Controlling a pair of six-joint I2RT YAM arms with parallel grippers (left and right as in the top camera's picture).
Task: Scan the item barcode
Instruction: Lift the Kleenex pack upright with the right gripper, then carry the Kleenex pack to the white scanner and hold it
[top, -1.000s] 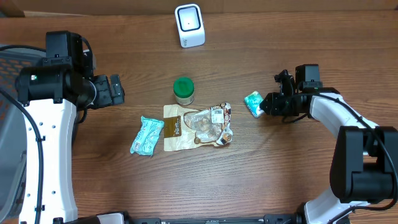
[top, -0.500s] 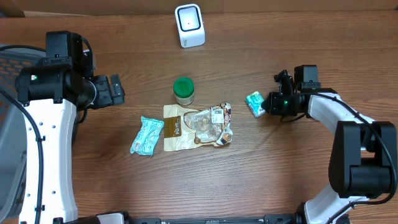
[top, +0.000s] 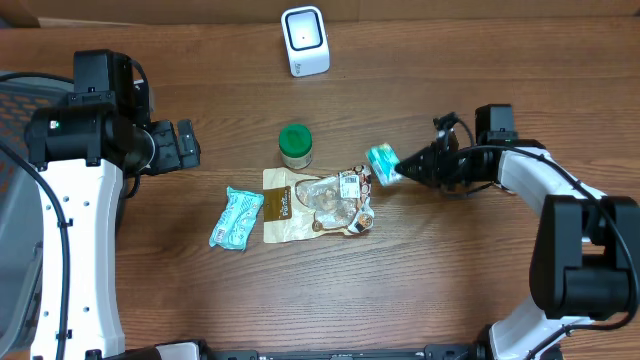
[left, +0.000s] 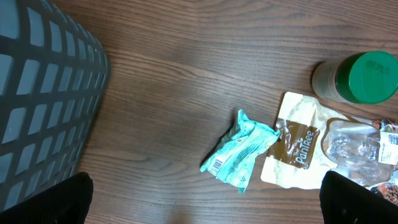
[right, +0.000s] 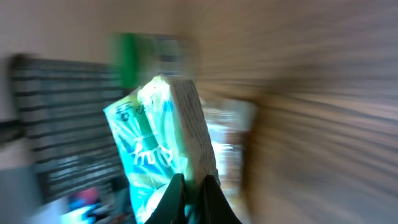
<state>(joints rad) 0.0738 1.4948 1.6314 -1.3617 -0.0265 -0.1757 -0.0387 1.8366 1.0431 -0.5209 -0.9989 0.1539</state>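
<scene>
The right pincer was shut tight on a small teal packet, gripping it by one end. The rest of the packet stuck out past the fingertips toward the middle of the table. It hung just beside the clear bag of snacks, at the bag's right edge, and looked to be carried rather than lying on the wood. In the right wrist's own view everything was smeared, but the packet could be seen rising straight out from the closed fingertips, its long side in line with the pincer.

The white scanner stood at the far edge of the table, well apart from the packet, farther from the robot and off to its left. To my eye the coming move turned on that line: the packet had to travel away and leftward, past the green-lidded jar, and end with its barcode toward the scanner's face. I could not tell which side of the packet carried the barcode.

The right arm was plainly the nearer one and already had the item. The left pincer stood wide apart with nothing in it, off at the left side, near the basket. A second teal packet and a brown pouch lay side by side, untouched, on the wood between the arms.
</scene>
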